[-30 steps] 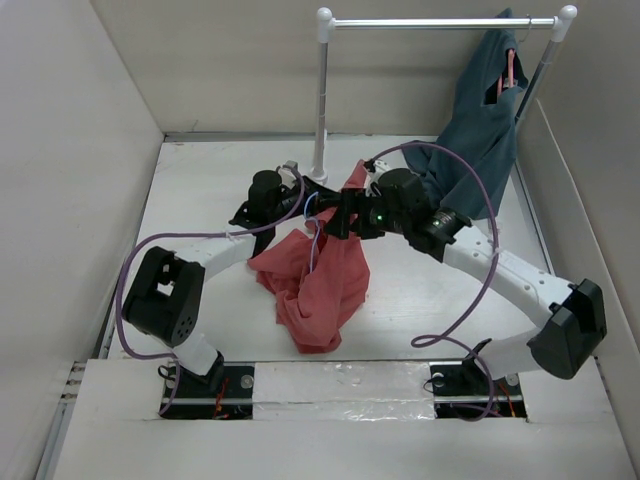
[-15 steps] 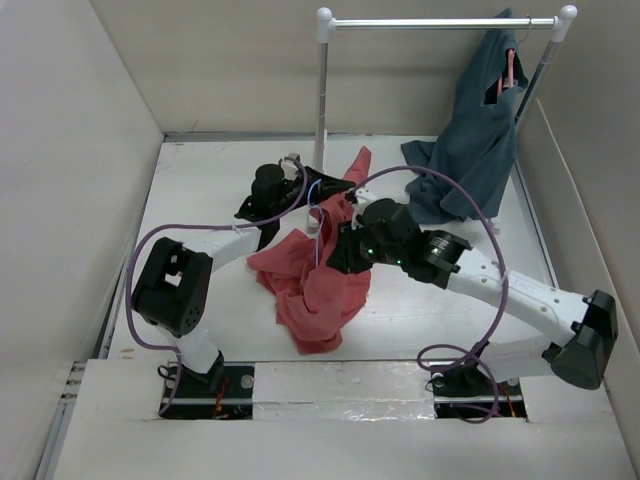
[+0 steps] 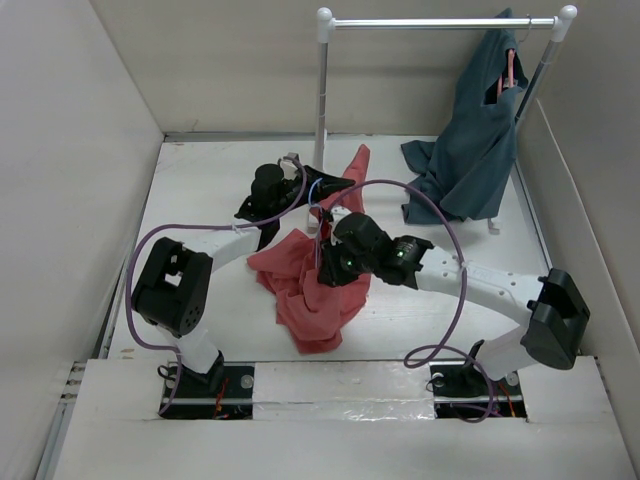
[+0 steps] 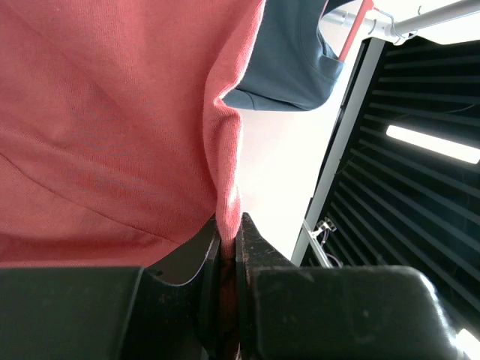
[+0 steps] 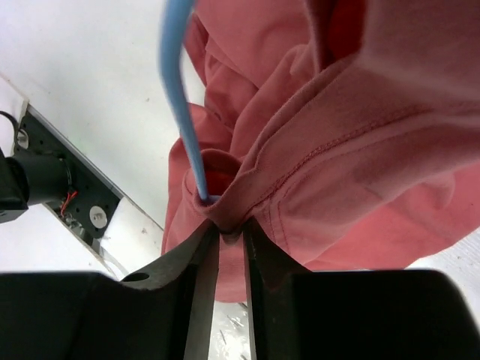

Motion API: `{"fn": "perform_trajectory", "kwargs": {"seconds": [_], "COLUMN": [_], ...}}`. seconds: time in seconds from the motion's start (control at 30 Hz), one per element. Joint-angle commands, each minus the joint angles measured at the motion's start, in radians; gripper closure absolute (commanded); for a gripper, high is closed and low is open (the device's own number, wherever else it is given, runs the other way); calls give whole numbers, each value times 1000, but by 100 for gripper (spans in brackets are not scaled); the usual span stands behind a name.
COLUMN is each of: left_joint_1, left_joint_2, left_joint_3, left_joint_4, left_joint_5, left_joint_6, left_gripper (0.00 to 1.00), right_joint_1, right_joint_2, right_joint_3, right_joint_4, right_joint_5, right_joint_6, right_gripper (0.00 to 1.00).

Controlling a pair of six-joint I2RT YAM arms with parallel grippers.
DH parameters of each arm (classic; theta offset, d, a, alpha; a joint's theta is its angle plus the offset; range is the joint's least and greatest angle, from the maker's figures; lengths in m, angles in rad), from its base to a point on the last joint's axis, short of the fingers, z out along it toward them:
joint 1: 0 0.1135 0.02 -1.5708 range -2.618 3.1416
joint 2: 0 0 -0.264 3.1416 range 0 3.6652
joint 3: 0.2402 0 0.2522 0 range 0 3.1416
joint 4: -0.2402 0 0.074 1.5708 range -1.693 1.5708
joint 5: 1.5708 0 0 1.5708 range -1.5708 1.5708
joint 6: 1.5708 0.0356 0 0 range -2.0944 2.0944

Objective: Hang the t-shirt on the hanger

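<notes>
the left arm [image 3: 210,256] bends at its elbow on the left and reaches forward, wrist turned rightward. the left gripper [image 4: 229,229] has its jaws clamped on an edge of the t-shirt [image 4: 97,112]. the right arm [image 3: 490,287] reaches inward to the left, and the right gripper [image 5: 230,232] pinches a fold of the t-shirt, jaws nearly together.

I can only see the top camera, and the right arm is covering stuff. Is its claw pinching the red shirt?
Observer: Yes. In the right wrist view, the right gripper is shut on a bunched fold of the t-shirt.
Child: Where's the blue hanger?
Observer: The hanger wire runs down into that same fold, just above the fingertips.
Child: And the other claw?
Observer: In its own wrist view, the left gripper is shut on a thin edge of the t-shirt.
</notes>
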State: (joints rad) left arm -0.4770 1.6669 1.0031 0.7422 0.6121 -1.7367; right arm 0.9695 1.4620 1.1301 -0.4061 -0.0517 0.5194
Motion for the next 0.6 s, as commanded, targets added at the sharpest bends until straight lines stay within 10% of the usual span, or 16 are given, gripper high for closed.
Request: {"fn": "perform_trajectory", "kwargs": {"seconds": [0.0, 0.57], "left_joint_1": [-6, -6], "left_joint_2": [-75, -119], "left_joint_3": [0, -57], "left_joint_4": [75, 109], "left_joint_5": [-9, -43], "left_joint_6": [-1, -37], "left_gripper": [100, 100], "right_joint_1": [18, 18], "right_joint_2": [-9, 69], "right_joint_3": [49, 154], "right_joint_4": [75, 90], "right_joint_5": [21, 210], "right_joint_6": [-18, 33], "right_gripper": [76, 65]}}
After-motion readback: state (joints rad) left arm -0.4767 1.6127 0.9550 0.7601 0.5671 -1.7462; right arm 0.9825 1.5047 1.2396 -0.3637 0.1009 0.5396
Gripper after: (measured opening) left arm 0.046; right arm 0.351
